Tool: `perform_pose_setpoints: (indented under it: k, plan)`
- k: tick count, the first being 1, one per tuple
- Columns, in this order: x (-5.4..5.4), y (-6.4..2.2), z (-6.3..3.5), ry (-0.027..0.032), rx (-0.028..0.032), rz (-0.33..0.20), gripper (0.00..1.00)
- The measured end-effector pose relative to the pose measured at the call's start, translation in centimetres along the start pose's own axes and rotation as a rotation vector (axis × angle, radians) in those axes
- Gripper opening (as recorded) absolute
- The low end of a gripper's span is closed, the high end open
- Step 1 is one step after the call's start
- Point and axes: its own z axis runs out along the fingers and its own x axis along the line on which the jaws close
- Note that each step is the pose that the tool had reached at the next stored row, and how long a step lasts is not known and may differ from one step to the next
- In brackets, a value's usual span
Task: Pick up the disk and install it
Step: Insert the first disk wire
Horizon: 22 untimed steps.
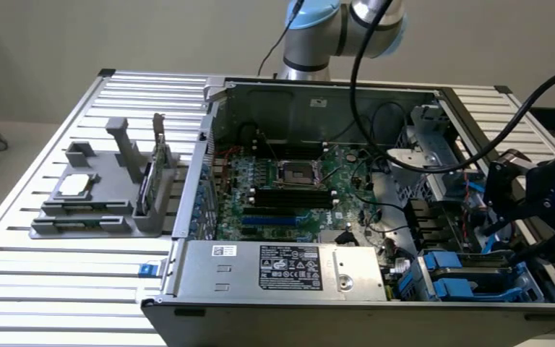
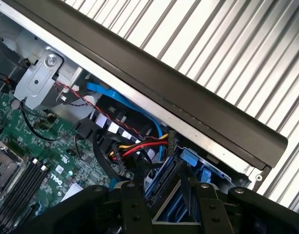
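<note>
- The jaws of the gripper (image 2: 166, 192) are empty, part open and poised over the drive bay (image 1: 520, 278) just below.
- Trouble ahead? The red-and-yellow wires (image 2: 140, 144) just beyond the gripper could snag, and a tilted disk could jam on the bay rails.
- Count: one gripper, one disk, one blue cable (image 2: 115, 97), one computer case (image 1: 355, 322), one table (image 1: 56, 289).

The slatted metal table (image 1: 46, 289) carries an open computer case (image 1: 355, 318) and, just beside it, a grey stand (image 1: 95, 217), perhaps touching.
</note>
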Motion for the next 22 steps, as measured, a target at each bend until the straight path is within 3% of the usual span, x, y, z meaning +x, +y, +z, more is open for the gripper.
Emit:
perform_pose_setpoints:
  k: [10,16,22]
  plan:
    - [0.18,0.38,0.43,0.0032,-0.0042,0.011,0.43]
    - [0.03,0.37,0.18,0.0095,0.0023,0.013,0.43]
    - [-0.27,0.36,-0.01,0.011,0.0029,0.009,0.43]
